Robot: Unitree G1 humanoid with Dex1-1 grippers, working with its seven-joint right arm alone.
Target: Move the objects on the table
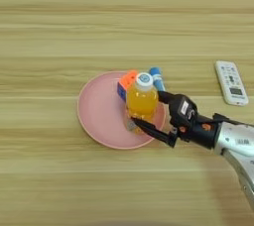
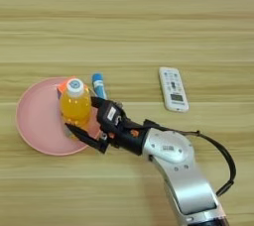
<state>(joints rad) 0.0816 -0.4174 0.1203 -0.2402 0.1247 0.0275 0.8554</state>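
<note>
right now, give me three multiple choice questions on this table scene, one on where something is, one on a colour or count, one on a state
1. Where does the orange juice bottle stand?
A. on the pink plate
B. on the bare table beside the white remote
C. on top of the remote

2. What colour is the bottle's cap?
A. red
B. white
C. black

3. How does the right gripper stand toward the bottle?
A. far off, above the remote
B. shut flat on the table
C. open, one finger on either side of the bottle

Answers:
1. A, the bottle's base sits inside the plate's rim, next to the puzzle cube.
2. B, the cap on top is plainly white.
3. C, the two black fingers flank the bottle's lower body with a gap between them.
</note>
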